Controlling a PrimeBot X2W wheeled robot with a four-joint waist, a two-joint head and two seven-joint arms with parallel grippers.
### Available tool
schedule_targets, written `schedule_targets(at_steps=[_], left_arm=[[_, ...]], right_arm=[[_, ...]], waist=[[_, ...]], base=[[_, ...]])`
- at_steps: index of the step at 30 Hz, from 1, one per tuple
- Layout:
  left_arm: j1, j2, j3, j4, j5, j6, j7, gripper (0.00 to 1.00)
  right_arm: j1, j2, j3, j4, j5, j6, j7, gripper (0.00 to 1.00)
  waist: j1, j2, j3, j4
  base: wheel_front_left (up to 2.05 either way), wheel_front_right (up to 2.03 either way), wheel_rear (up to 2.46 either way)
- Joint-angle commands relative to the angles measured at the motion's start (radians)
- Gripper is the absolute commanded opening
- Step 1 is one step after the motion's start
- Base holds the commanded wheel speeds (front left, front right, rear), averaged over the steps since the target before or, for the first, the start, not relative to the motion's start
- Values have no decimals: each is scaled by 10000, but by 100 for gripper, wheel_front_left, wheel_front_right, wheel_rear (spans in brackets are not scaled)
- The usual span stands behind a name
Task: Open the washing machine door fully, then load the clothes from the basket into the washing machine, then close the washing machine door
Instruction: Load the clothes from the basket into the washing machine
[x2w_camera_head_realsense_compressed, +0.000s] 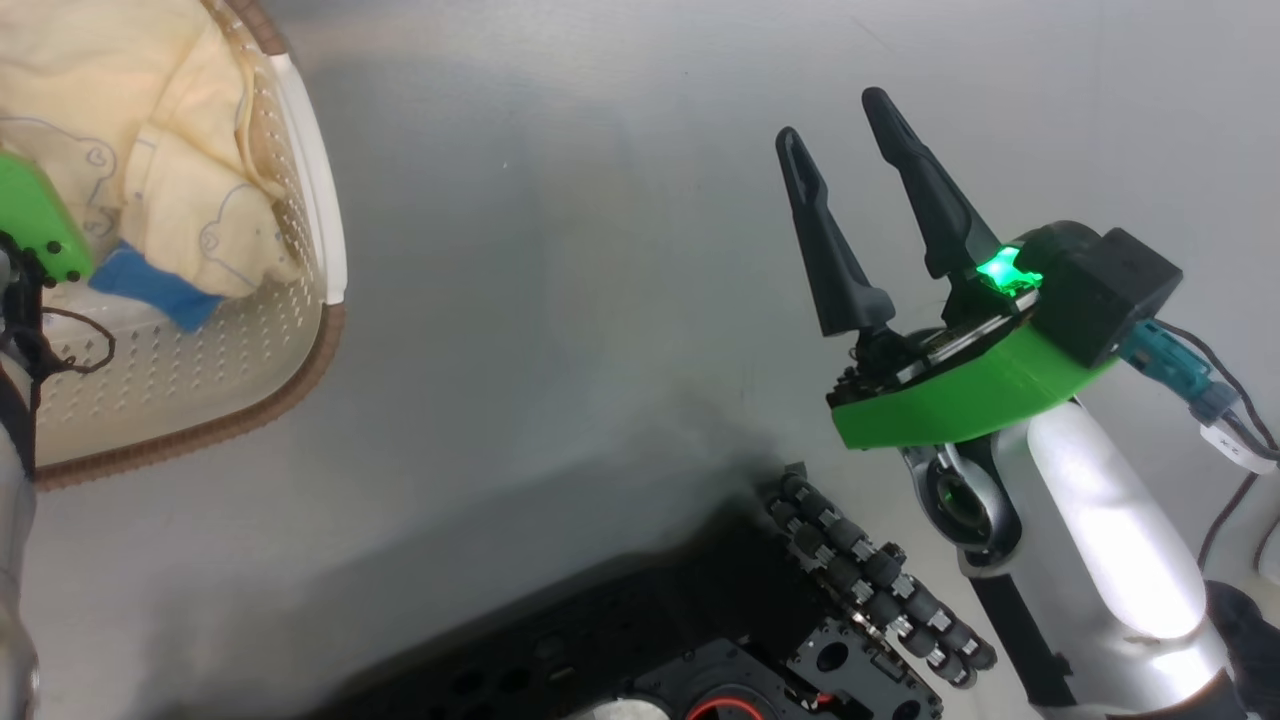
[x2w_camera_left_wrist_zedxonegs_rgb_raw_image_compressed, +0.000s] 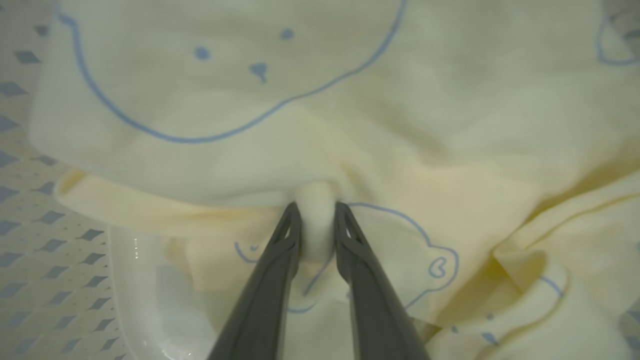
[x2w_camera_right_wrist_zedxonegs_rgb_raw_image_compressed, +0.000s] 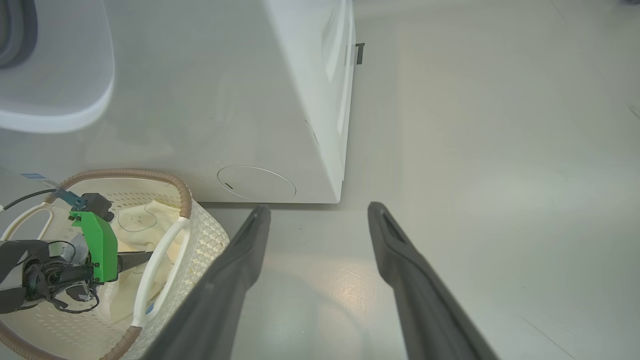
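Left tool (x2w_camera_left_wrist_zedxonegs_rgb_raw_image_compressed: 317, 209) tight on clothes (x2w_camera_left_wrist_zedxonegs_rgb_raw_image_compressed: 380, 130)

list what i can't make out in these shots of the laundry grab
- Washing machine opening: right wrist view, cut off by the top-left corner; how open it is cannot be told.
- Number of garments: left wrist view, the clothes bunch over each other.
- Left gripper fingers: head view, hidden by its green mount and the left edge.
- Basket far side: head view, cut off by the top and left edges.
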Motion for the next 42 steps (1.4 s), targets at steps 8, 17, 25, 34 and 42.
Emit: schedule_targets(at_steps=[8,17,25,34,42], left_arm=[[134,182,-36,96,-226,-145,-294,0],[282,143,-126,18,-346,-291,-1138,0],[787,-239,-196,-172,-507,-416,-2112,0],[2084,-925,-238,-896,-721,-527,-3026,0],[3625,-1331,64,-2842,-830,-556,-3086,0]], right_arm=[[498,-98,53,-242,-93,17,-65,100],[254,-98,152,-186,-22,17,-65,100],[192,-98,51,-111,-123,17,-65,100],[418,-98,-307,26,-468,17,-65,100],[798,-98,-537,186,-743,17,-65,100]], waist=[[0,0,28,36],[0,0,-97,27],[0,0,-553,275],[0,0,-1774,934],[0,0,-3187,1362]], base=[[0,0,0],[0,0,0],[0,0,0],[0,0,0],[0,0,0]])
